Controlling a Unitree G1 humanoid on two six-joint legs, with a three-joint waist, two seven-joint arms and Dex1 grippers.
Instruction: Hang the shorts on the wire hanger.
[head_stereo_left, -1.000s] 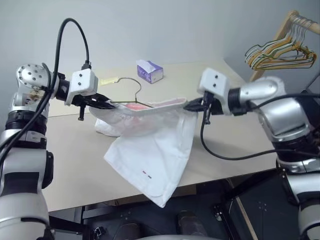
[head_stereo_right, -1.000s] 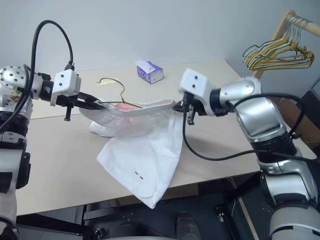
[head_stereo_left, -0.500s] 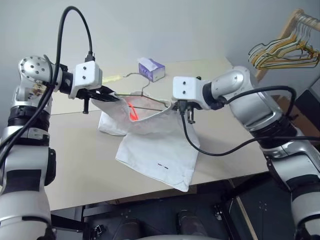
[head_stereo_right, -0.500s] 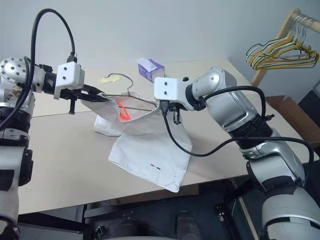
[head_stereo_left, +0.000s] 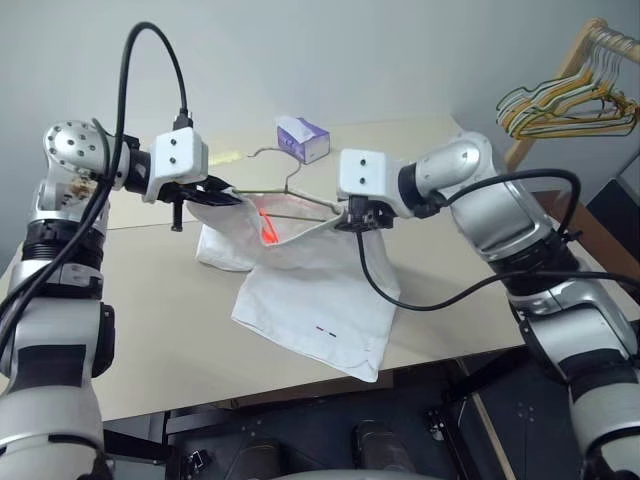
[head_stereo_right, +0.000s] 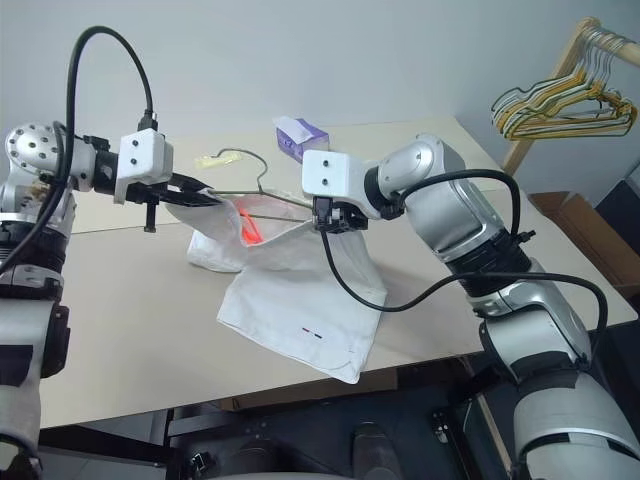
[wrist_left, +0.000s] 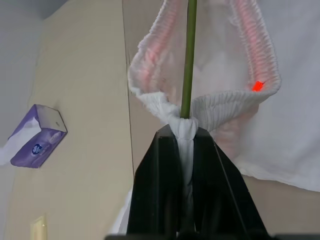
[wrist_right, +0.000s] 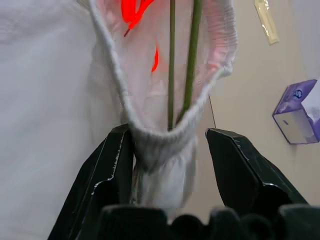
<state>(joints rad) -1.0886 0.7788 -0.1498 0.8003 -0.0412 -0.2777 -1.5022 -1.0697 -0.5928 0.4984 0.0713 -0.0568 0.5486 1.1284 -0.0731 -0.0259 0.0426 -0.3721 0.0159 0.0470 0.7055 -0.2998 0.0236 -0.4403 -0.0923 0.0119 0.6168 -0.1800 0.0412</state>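
Shorts (head_stereo_left: 300, 270) hang on wire hanger (head_stereo_left: 285, 195), left hand (wrist_left: 186, 132) pinching waistband, right hand (wrist_right: 170, 145) parted.

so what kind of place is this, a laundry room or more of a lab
More likely a lab or test room set up for laundry practice: a plain beige tabletop against a bare grey wall, a purple tissue box, and a wooden rack of coloured wire hangers in the corner.

A beige table (head_stereo_left: 130, 320) bears the shorts (head_stereo_left: 310, 300) and a purple tissue box (head_stereo_left: 303, 139).
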